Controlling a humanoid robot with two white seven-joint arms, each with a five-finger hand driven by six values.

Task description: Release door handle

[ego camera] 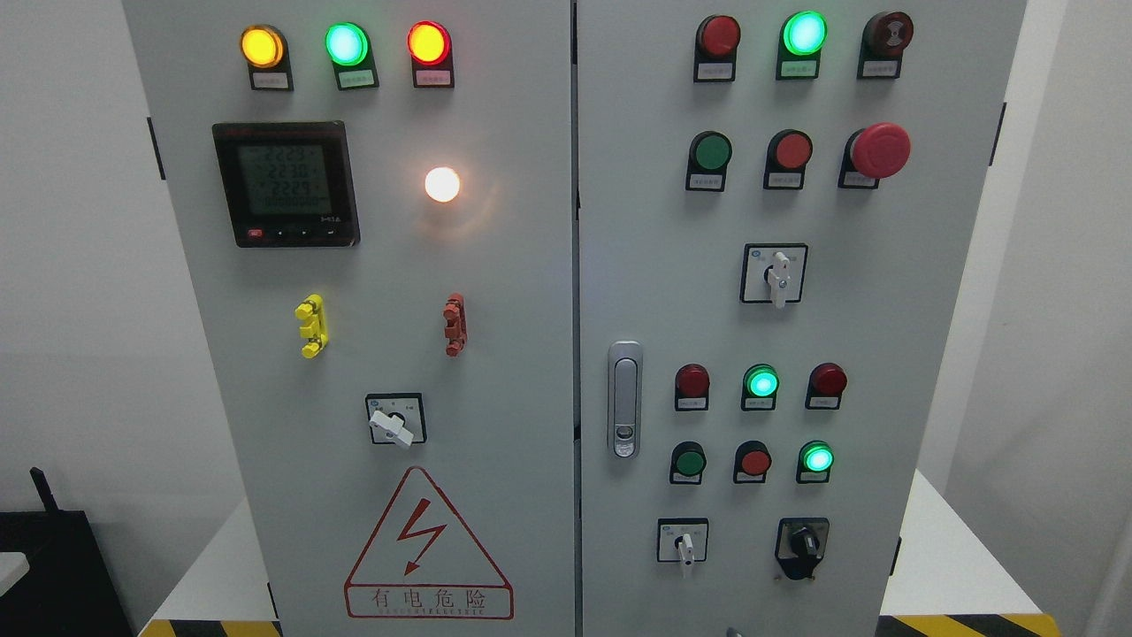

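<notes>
No arms or hands of the robot show up anywhere in the head view, left or right, so their pose and fingers can't be judged.

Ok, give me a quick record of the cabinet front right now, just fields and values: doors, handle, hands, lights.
cabinet: grey electrical cabinet, two doors
doors: both look closed
door handle: silver handle at right door's left edge, flush, nothing touching it
robot hands: none in view
left door: digital meter, warning triangle
top-left lamps lit: yellow, green, red
emergency stop: red mushroom button, right door
</notes>
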